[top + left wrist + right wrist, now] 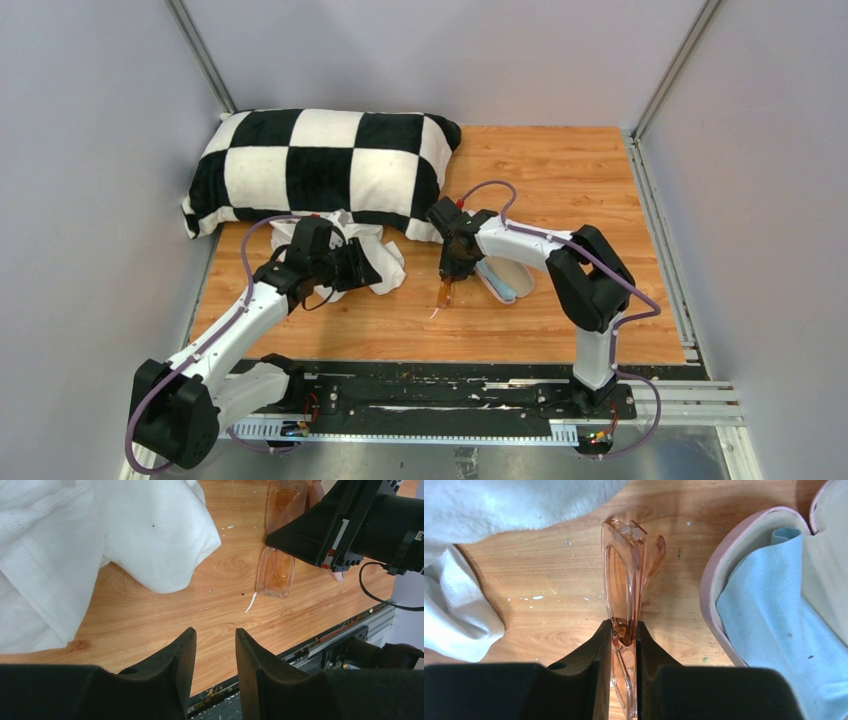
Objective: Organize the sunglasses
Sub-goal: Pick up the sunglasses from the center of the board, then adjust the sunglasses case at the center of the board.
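Observation:
The sunglasses (443, 293) are translucent amber, not dark. My right gripper (452, 272) is shut on them and holds them edge-on just above the wooden table. In the right wrist view they (624, 575) stick out forward from between the jaws of my right gripper (624, 626). The open pink case (507, 280) lies just right of them, cream inside, with a light-blue cloth (774, 625) in it; its rim (713, 580) is close. My left gripper (215, 632) is open and empty, and sees the lenses (275, 572) ahead.
A crumpled white cloth (385, 268) lies under my left gripper (362, 265), also in the left wrist view (100, 540). A black-and-white checked pillow (320, 165) lies at the back left. The table's front edge and metal rail (430, 385) run along the bottom.

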You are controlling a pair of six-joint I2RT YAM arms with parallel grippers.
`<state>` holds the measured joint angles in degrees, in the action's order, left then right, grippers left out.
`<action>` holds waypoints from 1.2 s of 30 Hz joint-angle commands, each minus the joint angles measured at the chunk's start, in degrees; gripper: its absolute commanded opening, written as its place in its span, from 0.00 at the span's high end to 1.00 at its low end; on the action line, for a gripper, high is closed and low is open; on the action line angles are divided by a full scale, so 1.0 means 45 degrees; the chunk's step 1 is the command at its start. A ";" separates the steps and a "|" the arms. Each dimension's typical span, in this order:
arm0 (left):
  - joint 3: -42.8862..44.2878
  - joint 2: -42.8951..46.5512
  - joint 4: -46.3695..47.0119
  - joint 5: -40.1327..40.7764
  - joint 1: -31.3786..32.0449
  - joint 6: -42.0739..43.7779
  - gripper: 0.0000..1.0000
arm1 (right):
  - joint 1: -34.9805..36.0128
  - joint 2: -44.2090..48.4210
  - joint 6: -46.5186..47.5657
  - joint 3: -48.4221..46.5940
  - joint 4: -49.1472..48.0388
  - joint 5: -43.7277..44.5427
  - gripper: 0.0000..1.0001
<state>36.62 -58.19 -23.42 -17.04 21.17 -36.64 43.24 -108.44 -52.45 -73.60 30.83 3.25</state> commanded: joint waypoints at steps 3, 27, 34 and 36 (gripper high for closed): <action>-0.0068 -0.0205 0.0420 -0.0517 -0.0056 -0.0021 0.60 | 0.0198 0.1262 0.2243 0.0329 -0.0206 0.0023 0.87; 1.0380 -1.0305 -0.0849 0.0254 0.5127 0.2204 0.55 | -0.8768 1.1314 0.4117 0.5688 0.1516 -0.1606 0.84; 1.5897 -1.4679 -0.3098 0.1559 0.5102 0.3191 0.55 | -1.0117 1.2379 0.4234 0.6193 0.2117 -0.2264 0.84; 1.6559 -1.5309 -0.3345 0.2068 0.5068 0.3168 0.55 | -1.0216 1.2447 0.4310 0.6200 0.2289 -0.2287 0.84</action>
<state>104.97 -122.34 -31.20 -12.60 44.25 -25.08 -0.97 -53.58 -34.57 -46.59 37.85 -4.67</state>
